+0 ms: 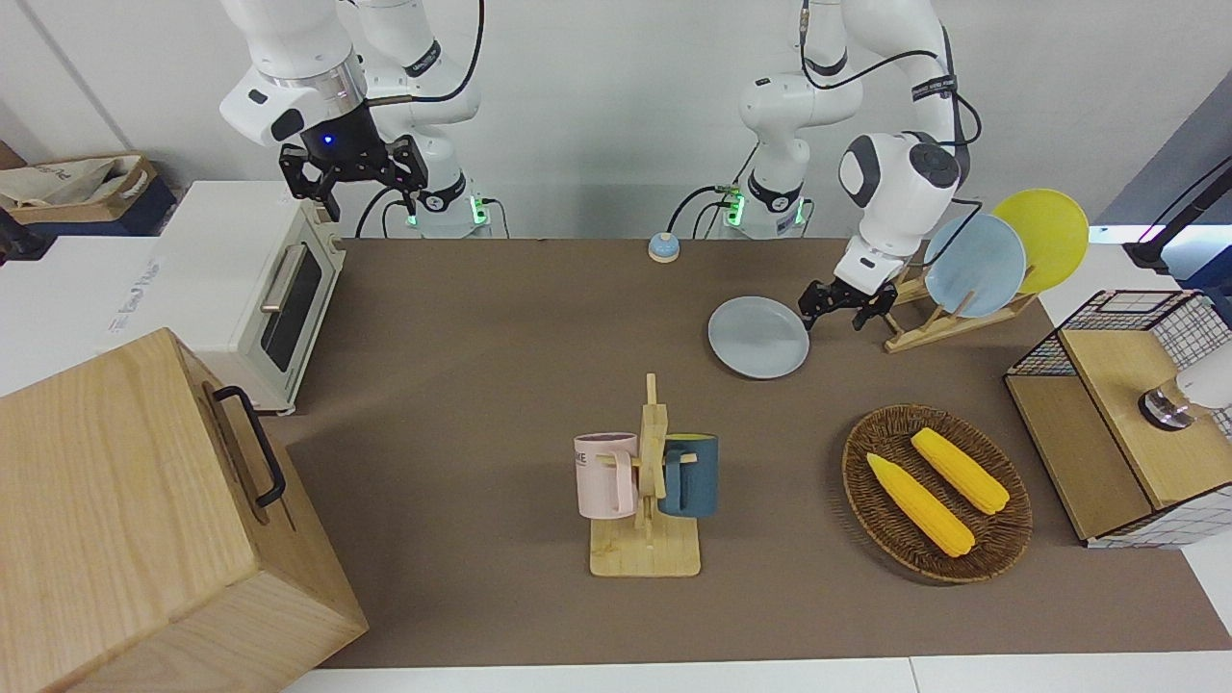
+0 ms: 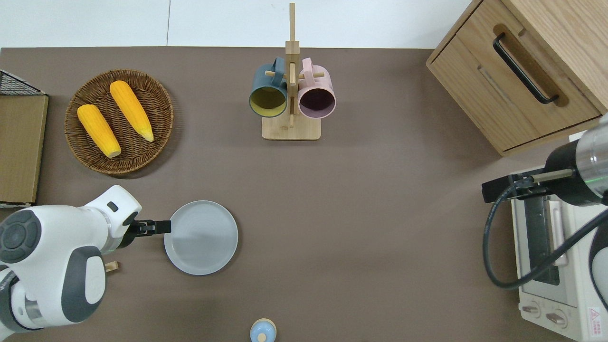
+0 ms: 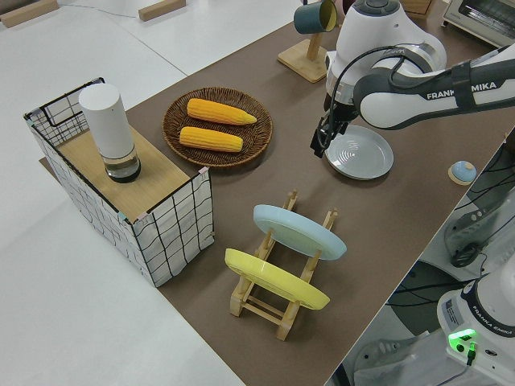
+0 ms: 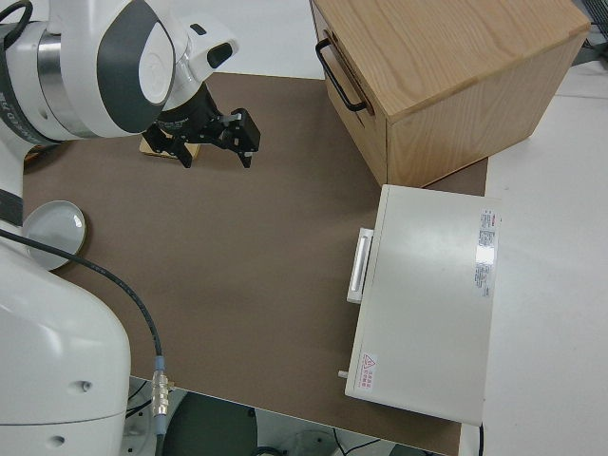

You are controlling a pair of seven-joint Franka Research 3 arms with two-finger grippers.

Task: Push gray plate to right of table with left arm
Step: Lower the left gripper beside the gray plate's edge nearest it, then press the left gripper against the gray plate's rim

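Note:
The gray plate (image 2: pixel 201 237) lies flat on the brown table (image 2: pixel 356 213), nearer to the robots than the mug rack; it also shows in the front view (image 1: pixel 758 337) and the left side view (image 3: pixel 360 153). My left gripper (image 2: pixel 165 227) is low, with its tip still above the plate's rim on the side toward the left arm's end of the table; it also shows in the front view (image 1: pixel 810 316). My right gripper (image 1: pixel 353 188) is open and parked.
A wooden mug rack (image 2: pixel 290 109) holds two mugs. A wicker basket (image 2: pixel 164 111) holds two corn cobs. A dish rack (image 1: pixel 914 327) carries a light-blue plate (image 1: pixel 974 265) and a yellow plate (image 1: pixel 1044 236). A toaster oven (image 2: pixel 551 256) and a wooden cabinet (image 2: pixel 522 71) stand at the right arm's end.

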